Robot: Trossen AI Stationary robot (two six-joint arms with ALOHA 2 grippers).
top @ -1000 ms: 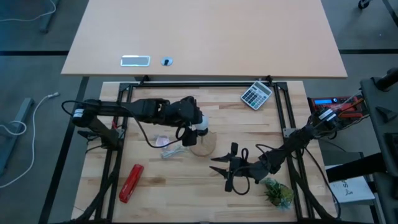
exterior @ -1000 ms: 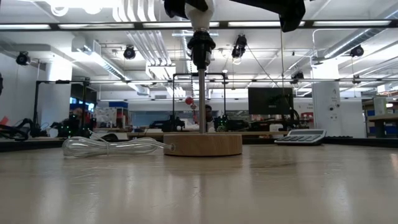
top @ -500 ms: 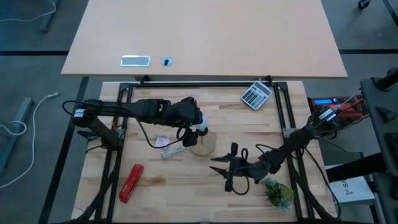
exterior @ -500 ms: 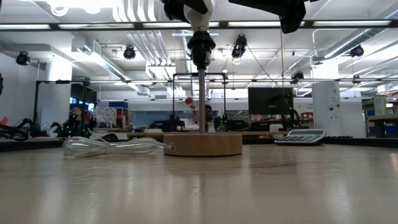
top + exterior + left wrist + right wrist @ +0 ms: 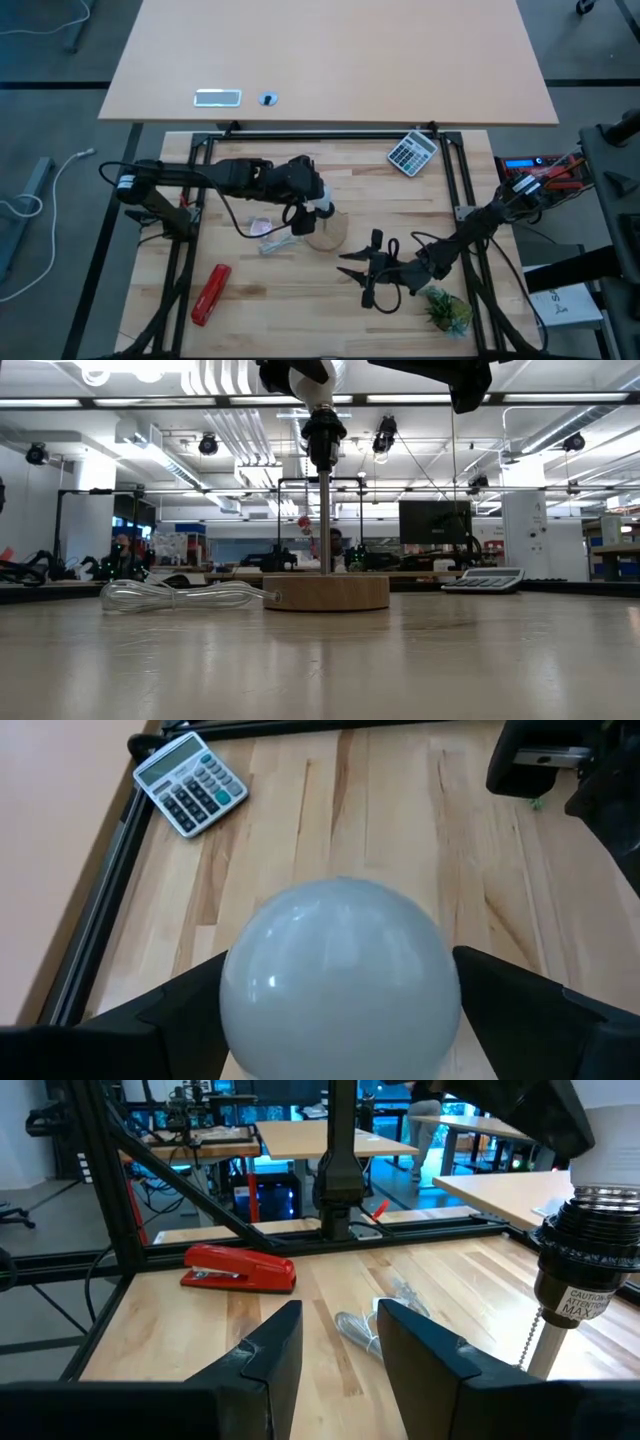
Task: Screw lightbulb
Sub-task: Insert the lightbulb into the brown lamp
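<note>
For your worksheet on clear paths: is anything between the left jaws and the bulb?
Nothing visible. The bulb sits in the black socket, between the open fingers of the left gripper, with only air between.

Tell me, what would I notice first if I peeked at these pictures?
The round white glass lightbulb sits atop the black socket of the lamp on a round wooden base, mid-table, with the left claw open around it. Nearer the front left lies a bright red stapler.
</note>
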